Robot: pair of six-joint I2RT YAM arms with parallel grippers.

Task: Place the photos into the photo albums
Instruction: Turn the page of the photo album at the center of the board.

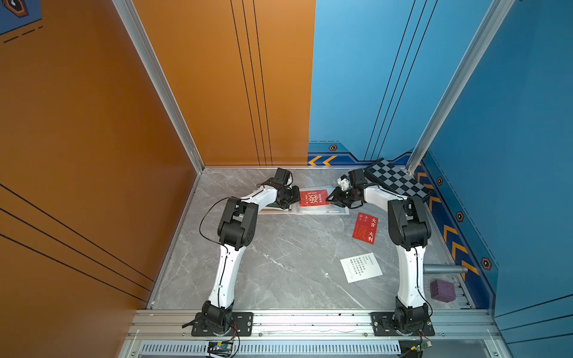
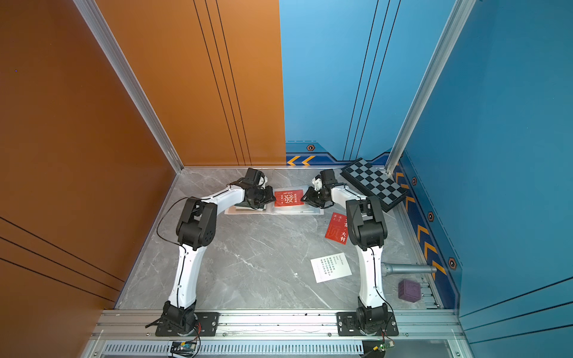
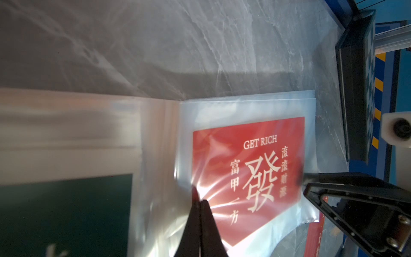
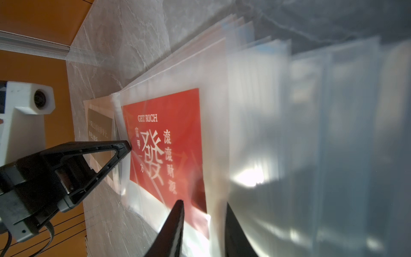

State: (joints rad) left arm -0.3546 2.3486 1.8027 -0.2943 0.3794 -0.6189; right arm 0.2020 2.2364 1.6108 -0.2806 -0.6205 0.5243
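- Your left hand (image 3: 200,201), bottom centre, is pinched tight on the clear sleeve (image 3: 184,155).
- Your right hand (image 4: 204,203) stands part open at the "GET RICH" card (image 4: 164,144) in the album (image 1: 310,210), upper centre.
- The "大吉·大利" card (image 1: 365,227) lies right of centre on the table (image 1: 279,254).

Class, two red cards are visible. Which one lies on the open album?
The red card printed GET RICH, which lies on the album. The other red card, with white characters, lies on the bare table.
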